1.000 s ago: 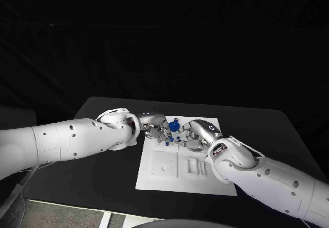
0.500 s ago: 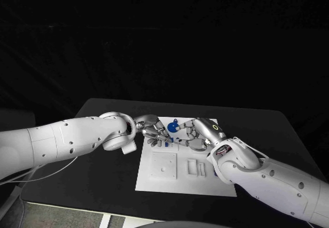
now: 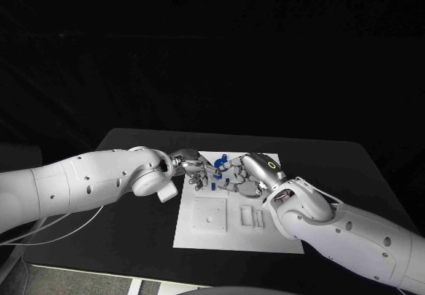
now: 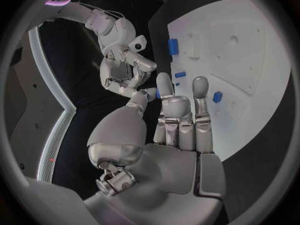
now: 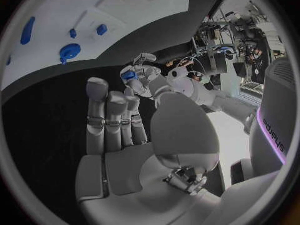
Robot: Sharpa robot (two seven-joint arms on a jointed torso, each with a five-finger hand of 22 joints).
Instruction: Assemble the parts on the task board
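Dim scene, black surroundings; task board (image 3: 237,230) brightly lit, slightly glaring. Wrist views fisheye-distorted, edges bent and dark.

Left robot hand (image 3: 196,167) pinches small blue part; right robot hand (image 3: 252,177) open, fingers straight.

task board (image 3: 212,230) far end hidden behind robot hands, parts there unclear

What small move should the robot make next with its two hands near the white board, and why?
Probably the left hand should lower its small blue part toward the white task board. Its fingers pinch that part near the board's far end, not yet seated, and the right hand beside it holds nothing.
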